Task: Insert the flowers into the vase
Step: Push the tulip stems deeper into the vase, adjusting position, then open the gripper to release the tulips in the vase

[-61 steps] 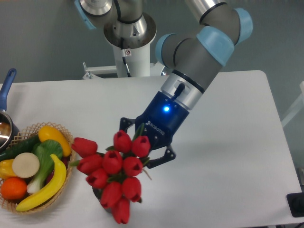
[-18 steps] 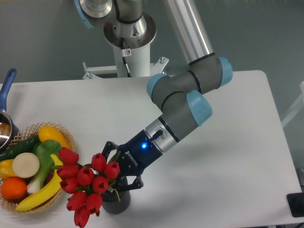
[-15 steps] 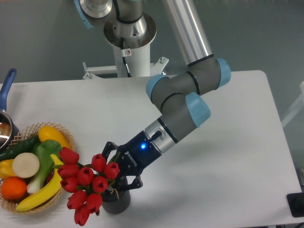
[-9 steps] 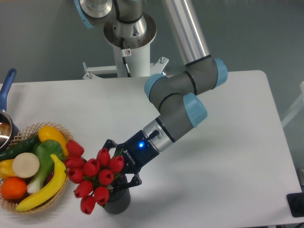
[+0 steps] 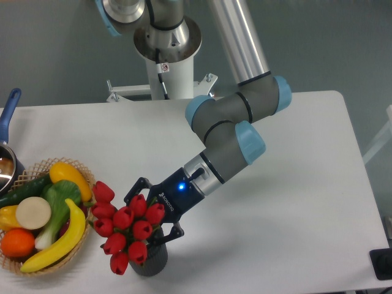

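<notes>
Gripper (image 5: 152,211) spread wide around flowers (image 5: 125,223), vase (image 5: 149,260) just below; leaning bunch could tip vase or slump out.

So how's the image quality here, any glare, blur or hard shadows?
Fixed camera: lighting soft and even, only faint shadows on the table; the arm's silver tube shows a mild highlight, not blown out; the gripper has a small glowing blue LED; flowers and vase read slightly soft but not smeared.
</notes>
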You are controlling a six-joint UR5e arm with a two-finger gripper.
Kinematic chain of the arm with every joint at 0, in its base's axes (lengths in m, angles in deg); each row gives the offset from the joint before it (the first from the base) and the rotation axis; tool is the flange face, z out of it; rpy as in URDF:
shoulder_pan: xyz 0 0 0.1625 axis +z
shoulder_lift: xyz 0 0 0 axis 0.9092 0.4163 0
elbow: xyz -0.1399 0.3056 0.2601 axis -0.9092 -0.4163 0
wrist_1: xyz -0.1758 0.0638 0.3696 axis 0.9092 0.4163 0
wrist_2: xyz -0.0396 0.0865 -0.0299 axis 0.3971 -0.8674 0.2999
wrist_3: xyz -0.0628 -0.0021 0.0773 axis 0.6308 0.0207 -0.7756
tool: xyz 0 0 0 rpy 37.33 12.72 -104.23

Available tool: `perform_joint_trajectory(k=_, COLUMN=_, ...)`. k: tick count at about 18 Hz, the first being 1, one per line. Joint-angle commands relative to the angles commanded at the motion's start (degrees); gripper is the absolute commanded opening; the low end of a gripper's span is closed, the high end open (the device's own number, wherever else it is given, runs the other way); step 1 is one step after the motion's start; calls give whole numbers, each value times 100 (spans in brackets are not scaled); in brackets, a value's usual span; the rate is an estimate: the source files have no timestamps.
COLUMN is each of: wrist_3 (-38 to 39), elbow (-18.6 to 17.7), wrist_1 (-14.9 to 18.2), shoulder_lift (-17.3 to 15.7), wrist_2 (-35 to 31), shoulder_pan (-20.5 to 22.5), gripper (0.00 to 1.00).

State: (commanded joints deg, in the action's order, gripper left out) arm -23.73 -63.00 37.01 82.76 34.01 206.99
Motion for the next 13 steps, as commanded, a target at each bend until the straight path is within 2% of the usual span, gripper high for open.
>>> perform_joint_trajectory(k=2, wrist_3=-27, elbow=0, wrist_1=0, shoulder_lift=9, wrist_2=9, shoulder_pan=26, gripper=64)
perform_joint_trajectory(k=3, wrist_3=-18, elbow=-18, wrist_1=0, shoulder_lift=0, wrist_2=0, shoulder_pan=53, gripper=75)
perform_joint_trajectory(k=4, wrist_3=-10, elbow=-53, wrist_1=0, shoulder_lift=0, wrist_2=0, shoulder_pan=70, gripper=93)
perform_joint_trajectory(k=5, wrist_3=8, elbow=-88, wrist_1=0, shoulder_lift=-78, wrist_2=0, shoulder_pan=88, gripper=100)
perform_joint_trajectory(k=13, wrist_3=34, elbow=-167, wrist_1=0, shoulder_lift=-351, wrist_2=0, shoulder_pan=316, gripper=100)
